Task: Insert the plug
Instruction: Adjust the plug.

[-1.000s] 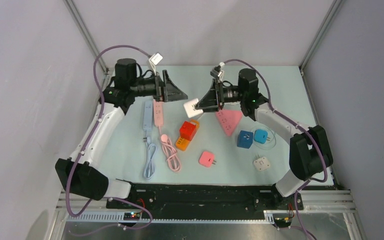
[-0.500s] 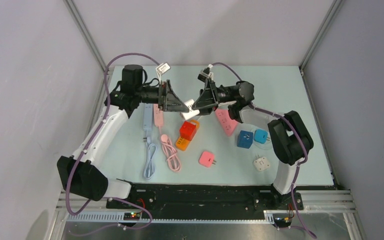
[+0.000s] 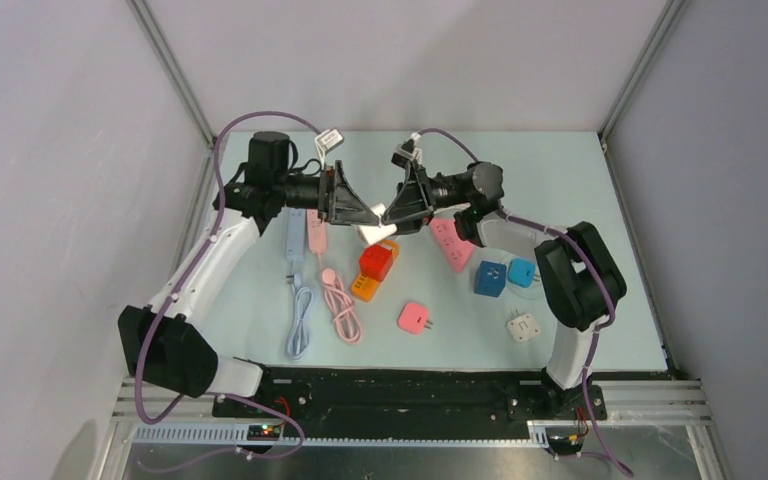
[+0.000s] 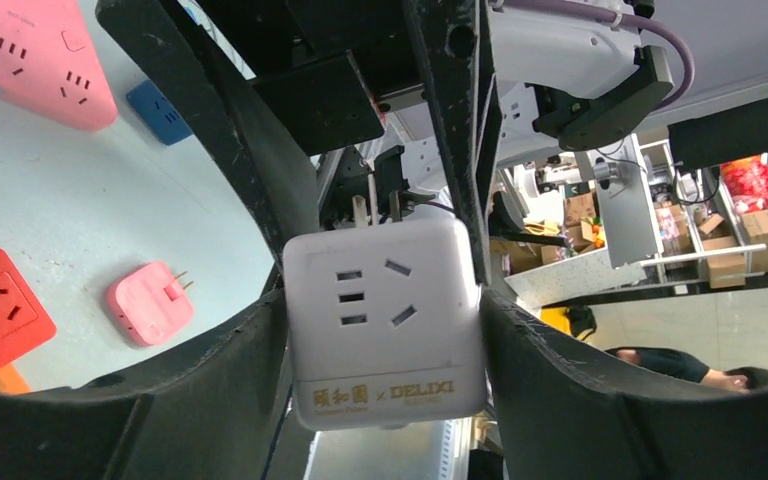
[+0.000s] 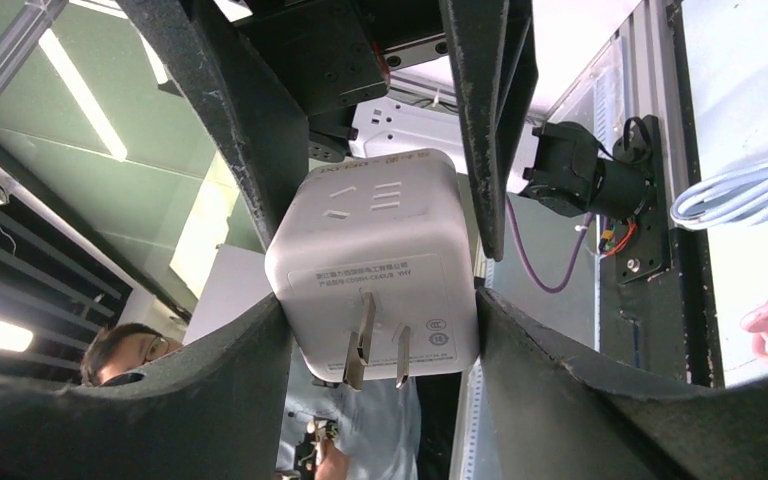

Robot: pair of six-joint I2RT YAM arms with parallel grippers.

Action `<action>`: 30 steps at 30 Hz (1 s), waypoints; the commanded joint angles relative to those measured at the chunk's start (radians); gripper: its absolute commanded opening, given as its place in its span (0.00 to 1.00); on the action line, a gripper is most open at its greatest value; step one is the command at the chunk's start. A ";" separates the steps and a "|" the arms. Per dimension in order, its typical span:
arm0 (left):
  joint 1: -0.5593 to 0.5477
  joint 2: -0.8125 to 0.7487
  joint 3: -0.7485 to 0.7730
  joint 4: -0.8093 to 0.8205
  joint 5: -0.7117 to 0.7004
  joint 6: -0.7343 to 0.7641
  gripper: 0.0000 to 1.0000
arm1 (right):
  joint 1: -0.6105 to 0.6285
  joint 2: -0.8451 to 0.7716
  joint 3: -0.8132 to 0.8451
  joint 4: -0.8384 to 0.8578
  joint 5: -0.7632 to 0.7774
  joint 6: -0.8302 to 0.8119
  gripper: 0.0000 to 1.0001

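White adapter cube (image 4: pixel 382 318) is gripped by left tool (image 3: pixel 368 214) and right tool (image 3: pixel 391 217), near the red cube (image 3: pixel 377 261).

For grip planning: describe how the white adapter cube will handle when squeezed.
The white adapter cube looks like rigid plastic, so it should not flex when squeezed. Its glossy faces and rounded corners suggest it could slip or twist under a light squeeze. Set down, its flat sides should keep it from rolling, though resting on the prongs it might tip.
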 commanded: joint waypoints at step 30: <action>0.074 0.021 -0.053 0.009 -0.384 -0.686 0.00 | 0.246 -0.564 0.116 -1.565 1.318 -1.686 0.80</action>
